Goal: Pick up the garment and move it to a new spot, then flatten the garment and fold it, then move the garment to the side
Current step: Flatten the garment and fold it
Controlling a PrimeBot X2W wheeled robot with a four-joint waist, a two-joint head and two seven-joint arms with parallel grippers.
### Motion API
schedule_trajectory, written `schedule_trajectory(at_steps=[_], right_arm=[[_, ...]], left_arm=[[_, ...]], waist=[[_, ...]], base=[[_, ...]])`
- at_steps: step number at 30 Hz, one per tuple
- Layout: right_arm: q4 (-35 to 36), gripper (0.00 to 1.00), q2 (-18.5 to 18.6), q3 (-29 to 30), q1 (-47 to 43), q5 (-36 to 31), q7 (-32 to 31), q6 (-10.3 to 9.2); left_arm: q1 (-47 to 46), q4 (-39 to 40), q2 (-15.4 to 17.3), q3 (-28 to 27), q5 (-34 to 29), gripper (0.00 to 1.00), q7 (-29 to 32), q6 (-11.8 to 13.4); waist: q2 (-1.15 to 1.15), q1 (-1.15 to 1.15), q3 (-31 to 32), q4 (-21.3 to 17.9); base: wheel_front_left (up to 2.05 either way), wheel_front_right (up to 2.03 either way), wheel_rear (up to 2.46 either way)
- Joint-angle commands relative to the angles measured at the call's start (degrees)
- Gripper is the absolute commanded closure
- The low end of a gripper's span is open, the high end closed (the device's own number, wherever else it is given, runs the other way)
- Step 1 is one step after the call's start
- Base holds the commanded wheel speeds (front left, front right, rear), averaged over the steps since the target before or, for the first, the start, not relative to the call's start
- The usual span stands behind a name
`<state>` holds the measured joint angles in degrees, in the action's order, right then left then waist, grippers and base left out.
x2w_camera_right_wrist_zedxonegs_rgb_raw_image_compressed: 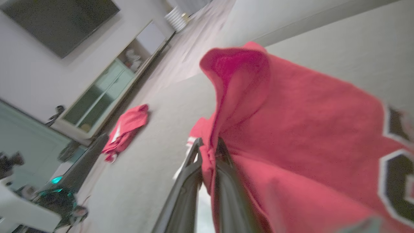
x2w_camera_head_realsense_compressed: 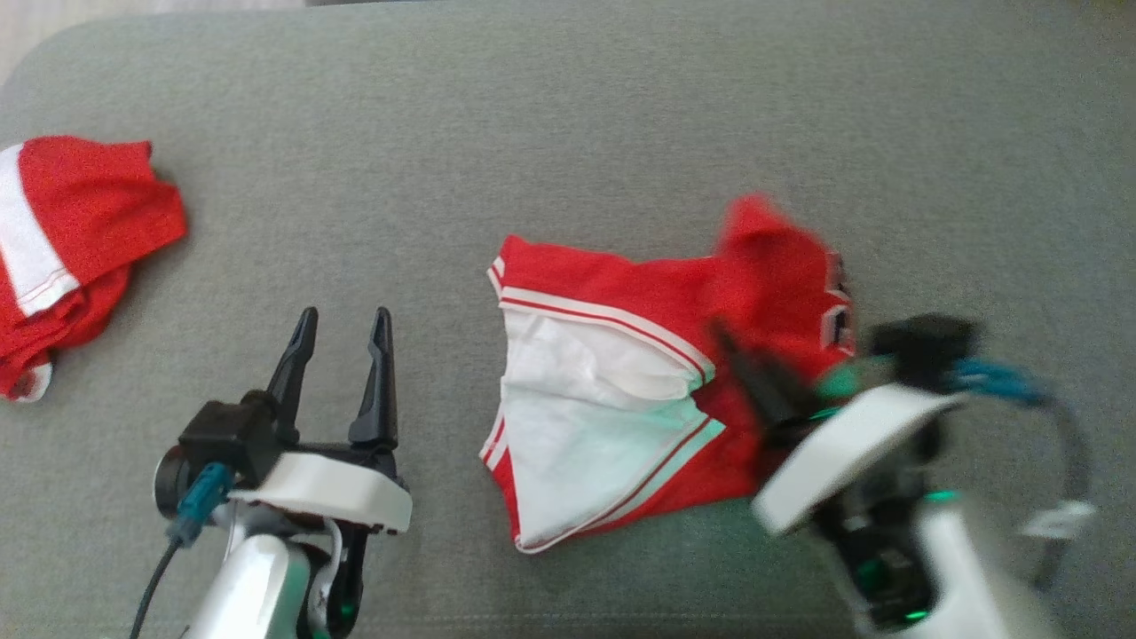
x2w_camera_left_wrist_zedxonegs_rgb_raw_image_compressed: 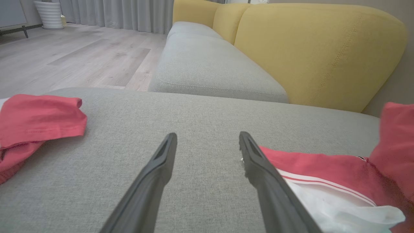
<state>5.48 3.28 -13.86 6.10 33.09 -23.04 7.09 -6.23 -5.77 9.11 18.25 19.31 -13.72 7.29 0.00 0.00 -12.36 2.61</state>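
While pinching a fold of red garment (x2w_camera_head_realsense_compressed: 621, 373) w/ right claw (x2w_camera_right_wrist_zedxonegs_rgb_raw_image_compressed: 208, 145), holds left claw (x2w_camera_head_realsense_compressed: 344, 324) wide open over grey cushion (x2w_camera_head_realsense_compressed: 568, 106).

The right gripper (x2w_camera_right_wrist_zedxonegs_rgb_raw_image_compressed: 209, 145) has its two dark fingers pinched together on a fold of the red garment (x2w_camera_right_wrist_zedxonegs_rgb_raw_image_compressed: 291, 129). The cloth rises in a peak above them and hangs slack, with black-and-white lettering at its edge. Farther left on the grey cushion (x2w_camera_right_wrist_zedxonegs_rgb_raw_image_compressed: 145, 181) lies a second red-and-white garment (x2w_camera_right_wrist_zedxonegs_rgb_raw_image_compressed: 126, 129) and, beyond it, a pale cabinet (x2w_camera_right_wrist_zedxonegs_rgb_raw_image_compressed: 106, 94) against the wall.
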Motion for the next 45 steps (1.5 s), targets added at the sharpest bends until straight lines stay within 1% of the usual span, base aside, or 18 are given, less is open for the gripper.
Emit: schedule_trajectory(at_steps=[1,5,7,9,10,13,14,15,16,18,22,25,27,30,34,39,42,45], right_arm=[[1.04,1.0,-0.36,-3.66,2.78,1.44,1.54,0.4],[-6.24,1.0,-0.38,-13.61,6.2,4.4,7.23,0.4],[-9.79,1.0,-0.39,-17.41,7.76,6.83,10.15,0.4],[-13.74,1.0,-0.39,-20.06,9.83,7.28,12.87,0.4],[-17.54,1.0,-0.39,-22.1,11.42,9.5,14.96,0.4],[-22.66,1.0,-0.39,-24.52,13.86,11.34,16.88,0.4],[-23.95,0.83,-0.39,-25.06,14.69,11.69,17.74,0.4],[-25.03,0.2,-0.39,-25.59,15.46,12.12,18.52,0.4],[-25.58,0.0,-0.39,-26.2,16.21,12.77,19.55,0.4],[-25.6,0.0,-0.4,-27.59,17.51,15.08,21.48,0.4],[-22.66,0.0,-0.4,-30.37,20.28,19.11,25.11,0.4],[-21.29,0.0,-0.4,-30.35,21.55,19.11,26.62,0.4],[-20.12,0.0,-0.4,-28.87,22.36,18.36,28.06,0.4],[-18.63,0.0,-0.04,-24.14,22.51,14.93,30.1,0.4],[-16.53,0.0,2.94,-15.18,19.91,8.17,31.26,0.4],[-13.03,0.0,6.42,-2.31,11.83,1.15,29.66,0.4],[-10.41,0.0,7.25,4.63,6.32,-2.61,28.16,0.4],[-7.04,0.0,7.11,9.35,2.0,-6.57,26.92,0.4]], left_arm=[[-2.9,1.53,0.71,-1.42,0.03,0.0,-0.22,-0.06],[-3.24,1.19,0.52,-0.86,-0.01,0.0,-0.24,-0.19],[-3.32,0.87,0.32,-0.5,0.03,0.0,-0.28,-0.34],[-3.36,0.66,0.02,-0.09,0.04,0.0,-0.33,-0.4],[-3.43,0.44,-0.17,0.17,0.07,0.0,-0.4,-0.49],[-3.52,0.16,-0.39,0.37,0.15,0.0,-0.52,-0.59],[-3.56,0.02,-0.44,0.41,0.19,0.0,-0.56,-0.62],[-3.62,-0.06,-0.47,0.42,0.21,0.0,-0.6,-0.64],[-3.66,-0.18,-0.48,0.46,0.24,0.0,-0.62,-0.67],[-3.72,-0.56,-0.31,0.59,0.13,0.0,-0.53,-0.61],[-3.96,-0.74,-0.08,0.36,0.26,0.0,-0.61,-0.53],[-4.08,-0.68,0.12,0.27,0.17,0.0,-0.66,-0.44],[-4.08,-0.62,0.3,0.14,0.12,0.0,-0.7,-0.26],[-3.92,-0.5,0.64,-0.1,0.07,0.0,-0.75,0.0],[-3.61,0.17,1.03,-0.44,-0.21,0.0,-0.83,0.58],[-3.01,1.0,1.48,-1.08,-0.07,0.0,-0.92,1.11],[-2.24,1.32,1.82,-1.27,0.0,0.0,-0.91,1.45],[-1.5,1.61,2.22,-1.28,0.01,0.0,-0.76,1.69]], waist=[[0.0,0.0,0.03,0.77],[0.0,0.0,-0.11,2.32],[0.0,0.0,-0.17,3.19],[0.0,0.0,-0.24,4.02],[0.0,0.0,-0.43,4.67],[0.0,0.0,-0.87,5.21],[0.0,0.0,-0.99,5.32],[0.0,0.0,-1.16,5.34],[0.0,0.0,-1.29,5.33],[0.0,0.0,-1.5,5.13],[0.0,0.0,-1.58,4.39],[0.0,0.0,-1.5,3.9],[0.0,0.0,-1.29,3.43],[0.0,0.0,-0.81,2.71],[0.0,0.0,-0.21,1.97],[0.0,0.0,0.85,1.41],[0.0,0.0,1.62,1.02],[0.0,0.0,2.3,0.57]], base=[[0.0,0.0,0.0],[0.0,0.0,0.0],[0.0,0.0,0.0],[0.0,0.0,0.0],[0.0,0.0,0.0],[0.0,0.0,0.0],[0.0,0.0,0.0],[0.0,0.0,0.0],[0.0,0.0,0.0],[0.0,0.0,0.0],[0.0,0.0,0.0],[0.0,0.0,0.0],[0.0,0.0,0.0],[0.0,0.0,0.0],[0.0,0.0,0.0],[0.0,0.0,0.0],[0.0,0.0,0.0],[0.0,0.0,0.0]])
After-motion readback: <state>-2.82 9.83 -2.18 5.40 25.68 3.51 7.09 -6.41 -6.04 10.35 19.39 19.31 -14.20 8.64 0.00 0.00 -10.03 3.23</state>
